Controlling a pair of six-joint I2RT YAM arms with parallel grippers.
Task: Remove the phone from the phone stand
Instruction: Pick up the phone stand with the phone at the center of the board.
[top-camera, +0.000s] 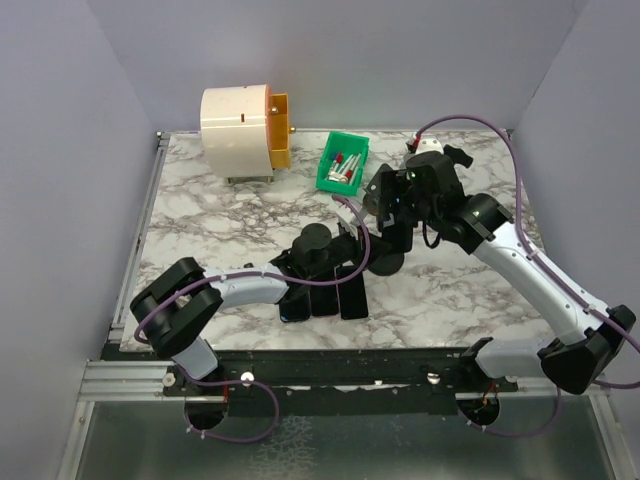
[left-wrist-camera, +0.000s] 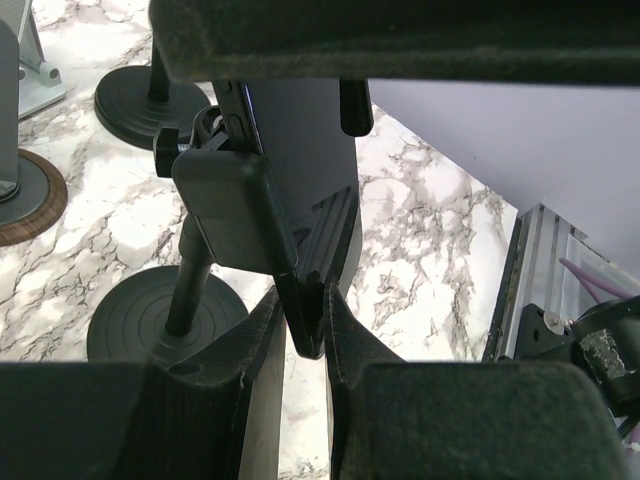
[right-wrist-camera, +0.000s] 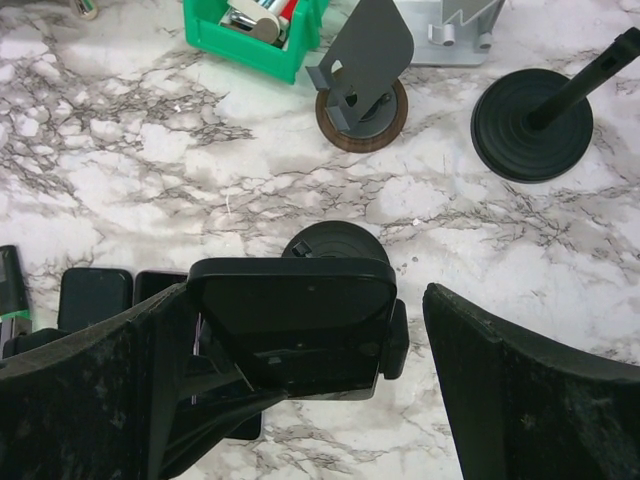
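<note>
Left fingers (left-wrist-camera: 232, 372) pinch the stand (left-wrist-camera: 228, 205) by its lower clip, seemingly steadying it, while right fingers (right-wrist-camera: 520, 385) gape wide astride the phone (right-wrist-camera: 295, 320), poised to close and lift it.

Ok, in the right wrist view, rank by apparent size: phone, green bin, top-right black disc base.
1. phone: largest, though nearest the camera.
2-3. top-right black disc base and green bin: look alike; the bin is cut by the frame, so unranked.
</note>
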